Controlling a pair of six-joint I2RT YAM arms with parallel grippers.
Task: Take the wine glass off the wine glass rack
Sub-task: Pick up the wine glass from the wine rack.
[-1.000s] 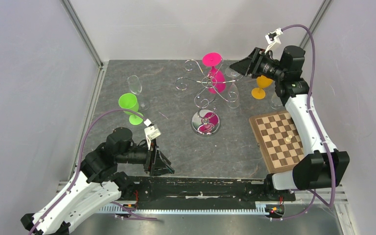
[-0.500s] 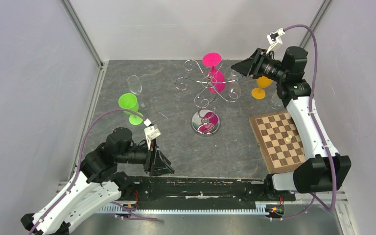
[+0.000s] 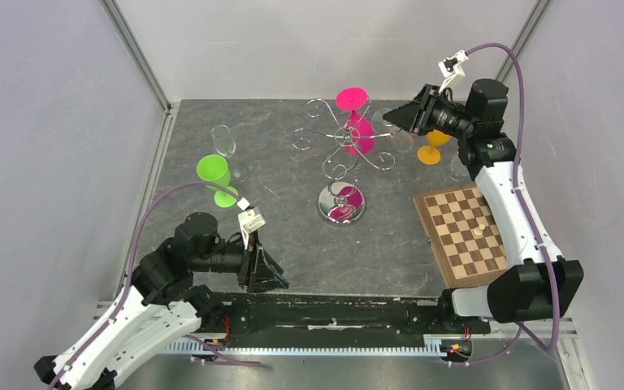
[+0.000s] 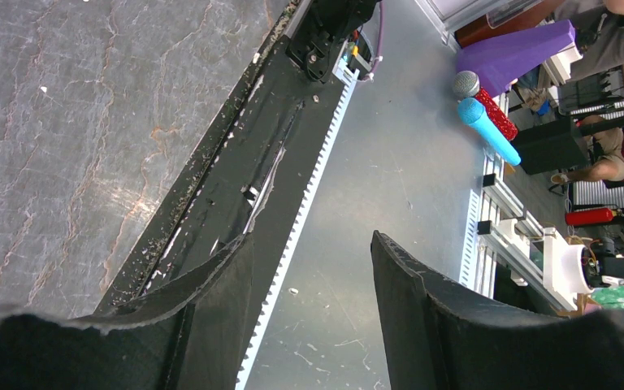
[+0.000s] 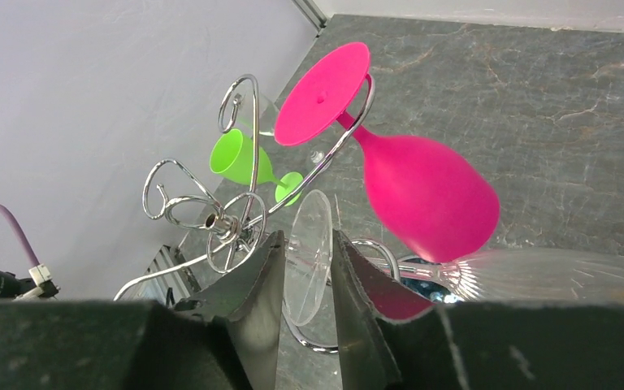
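The left gripper [image 4: 309, 244] hangs low over the near edge of the table [image 3: 284, 236], jaws parted and nothing between them; its camera looks along the black rail and the floor beyond. Farther back on the left stand a green wine glass [image 3: 213, 171] and, just behind it, a standing clear glass [image 3: 223, 140], both upright on the dark stone-patterned top.

In the middle stands the wine glass rack [image 5: 229, 229], its round mirrored base [image 3: 342, 203] flat on the table and its scroll arms spread above. A pink wine glass [image 3: 360, 132] hangs upside down from a rear arm, foot uppermost.

At the rack's right side the right gripper [image 5: 307, 237] is raised level with the scroll arms. Its fingers [image 5: 264, 276] are closed in on the clear wine glass [image 5: 309, 268], one on each side of the round foot, with the ribbed bowl lying tilted off to the right under the wrist. The glass sits just beside a curled arm; whether it touches the wire cannot be told.

Right of that, an orange wine glass [image 3: 431, 153] stands partly hidden behind the arm, and a chessboard [image 3: 463, 244] lies nearer, one pale piece [image 3: 477, 231] on it.
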